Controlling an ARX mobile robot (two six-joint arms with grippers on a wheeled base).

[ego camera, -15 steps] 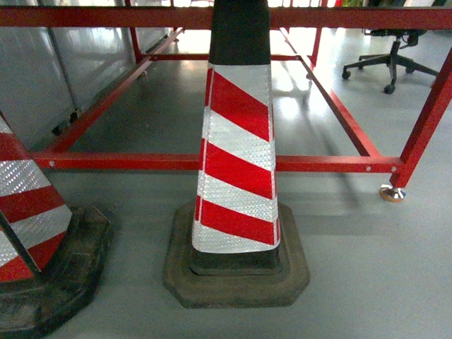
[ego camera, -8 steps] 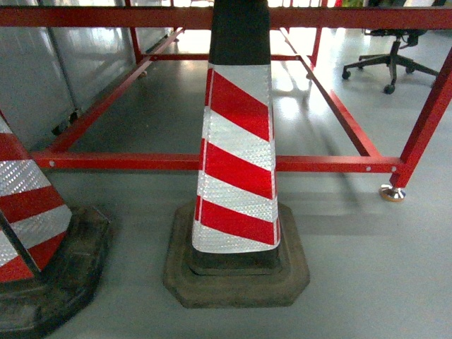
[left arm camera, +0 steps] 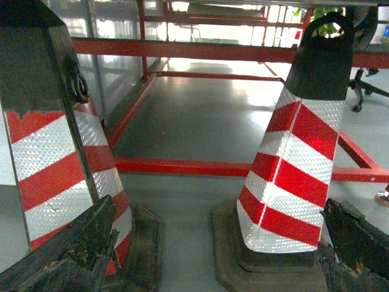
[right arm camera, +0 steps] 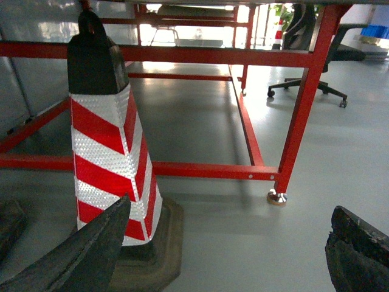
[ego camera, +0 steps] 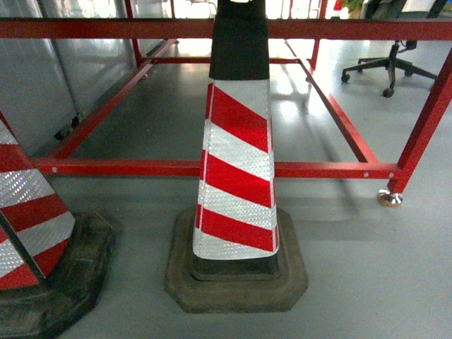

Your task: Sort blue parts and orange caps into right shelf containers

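**Two cones and a red frame in front of you, jaws apart on both arms**

You have no readable writing, brand or label in any view. None of the orange caps shows in any of the three views, so you cannot place them from here.

In the head view a traffic cone [ego camera: 236, 169] fills the centre: four-sided and tapering, black at the top, then slanted red and white bands with a fine reflective grain, seated on a dull, scuffed, eight-sided black rubber base [ego camera: 236, 286]. A second cone [ego camera: 32, 226] of the same kind sits at the lower left, cut by the frame edge. That makes two.

Behind them runs a red metal frame [ego camera: 339, 169] of square tubing, its corner post standing on a round metal foot [ego camera: 388, 198] at the right. The floor [ego camera: 374, 268] is smooth, glossy grey. One black office chair [ego camera: 388, 63] shows at the upper right.

Your left gripper [left arm camera: 206, 255] shows two worn, chipped black fingers at the bottom corners, wide apart and holding nothing. Your right gripper [right arm camera: 225, 255] is likewise spread and empty.
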